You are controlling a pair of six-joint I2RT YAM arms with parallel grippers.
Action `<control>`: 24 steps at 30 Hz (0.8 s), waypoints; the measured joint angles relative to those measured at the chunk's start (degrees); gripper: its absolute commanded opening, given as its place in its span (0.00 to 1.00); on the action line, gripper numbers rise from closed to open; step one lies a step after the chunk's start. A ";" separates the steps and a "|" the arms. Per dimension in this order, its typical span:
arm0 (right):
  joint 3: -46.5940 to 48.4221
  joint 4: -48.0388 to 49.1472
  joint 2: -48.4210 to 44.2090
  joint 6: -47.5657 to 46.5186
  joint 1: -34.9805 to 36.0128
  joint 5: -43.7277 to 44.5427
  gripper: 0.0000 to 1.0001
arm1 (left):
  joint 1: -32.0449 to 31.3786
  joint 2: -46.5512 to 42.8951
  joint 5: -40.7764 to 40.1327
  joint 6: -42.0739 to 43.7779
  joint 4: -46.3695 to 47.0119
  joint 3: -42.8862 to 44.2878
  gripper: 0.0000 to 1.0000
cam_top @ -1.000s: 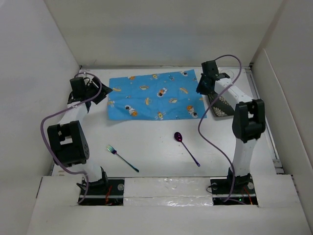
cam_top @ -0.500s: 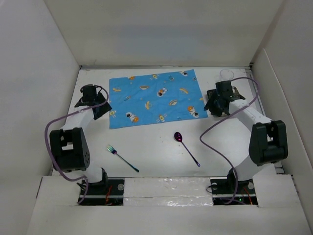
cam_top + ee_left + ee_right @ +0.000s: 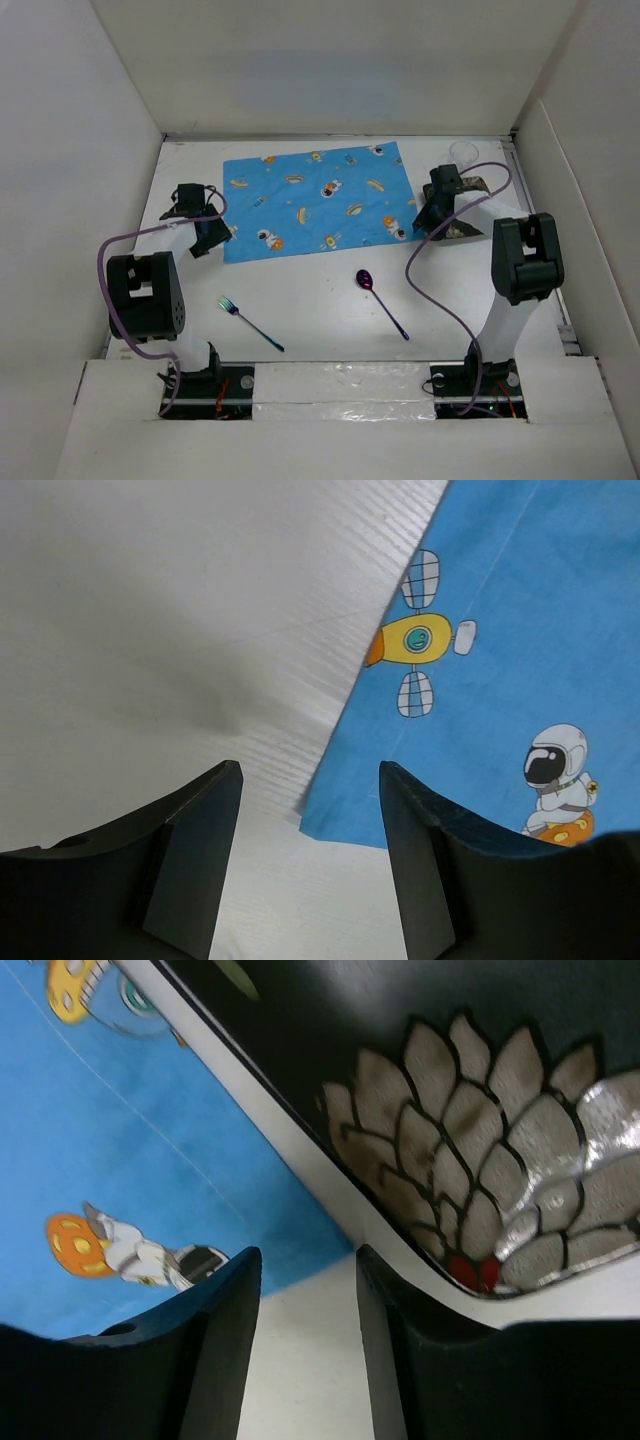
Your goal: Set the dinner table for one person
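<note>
Across the white tabletop [image 3: 310, 300] beneath everything, both my arms had drawn back from the far corners of the blue placemat [image 3: 320, 205] toward its near ones; my left fingers [image 3: 190, 870] stood parted and empty at its corner, my right fingers [image 3: 215, 1350] parted just beside the patterned plate [image 3: 500, 1190], seemingly to take the placemat's corner there

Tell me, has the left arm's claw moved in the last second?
Yes. The left gripper has come toward the near edge, closer to the unmoved fork, and now hangs over the blue placemat's near-left corner.
</note>
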 measured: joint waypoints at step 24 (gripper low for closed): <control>-5.53 -8.20 -4.90 0.81 3.23 0.87 0.00 | -0.02 0.42 -1.68 1.29 0.81 -4.07 0.36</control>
